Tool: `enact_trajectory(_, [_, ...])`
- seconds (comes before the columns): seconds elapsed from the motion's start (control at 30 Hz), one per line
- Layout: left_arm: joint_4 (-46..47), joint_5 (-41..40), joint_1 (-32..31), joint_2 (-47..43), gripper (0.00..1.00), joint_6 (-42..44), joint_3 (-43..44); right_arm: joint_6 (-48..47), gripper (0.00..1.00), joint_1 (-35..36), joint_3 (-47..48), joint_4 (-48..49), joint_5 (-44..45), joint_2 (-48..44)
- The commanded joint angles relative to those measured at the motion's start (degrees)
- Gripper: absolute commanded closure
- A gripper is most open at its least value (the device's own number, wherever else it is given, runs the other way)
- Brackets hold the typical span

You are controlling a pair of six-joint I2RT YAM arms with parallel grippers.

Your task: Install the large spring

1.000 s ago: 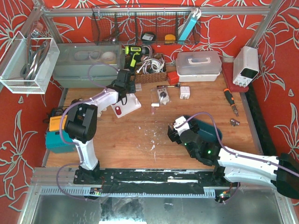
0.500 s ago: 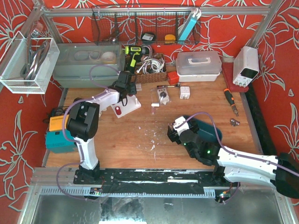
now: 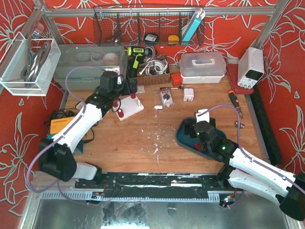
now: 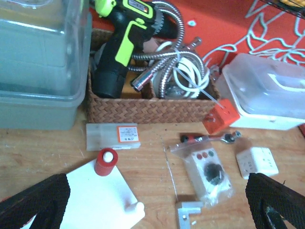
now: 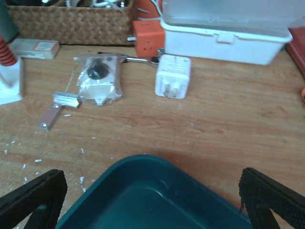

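Large spring [image 3: 196,145]: red coil in teal tray [image 3: 182,136], I judge; not yet installed.
My left gripper [image 4: 153,210]: released, empty.
My right gripper [image 5: 152,200]: released, empty.

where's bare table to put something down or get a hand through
Widest bare wood: centre, between the white board and the teal tray. Smaller patch between white plug and screwdriver. Crowded along the back by the wicker basket and bagged switch.

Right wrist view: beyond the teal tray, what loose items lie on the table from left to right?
Labelled flat box → bagged knob switch → orange block → white plug adapter.
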Motion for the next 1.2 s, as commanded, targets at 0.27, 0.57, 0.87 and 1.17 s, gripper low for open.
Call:
enact_trajectory(0.27, [3.9,15.2,-6.2,-10.4,0.00,-1.5,-20.1,23.9,0.01,-4.3,2.5,-25.6,-13.5,-9.1])
enact_trajectory(0.57, [-19.6,11.8,-9.0,-13.7,0.00,-9.1,-13.4,27.4,0.05,-5.0,15.3,-46.2,-13.2,-8.4])
enact_trajectory(0.87, [-26.4,13.9,-9.0,-16.2,0.00,-8.9,-12.4,18.5,0.34,-8.6,17.0,-49.1,-23.1,4.5])
enact_trajectory(1.17, [-28.1,15.2,-12.7,-17.4,0.00,-10.6,-11.3,11.2,0.56,-19.3,16.3,-44.8,-33.3,12.5])
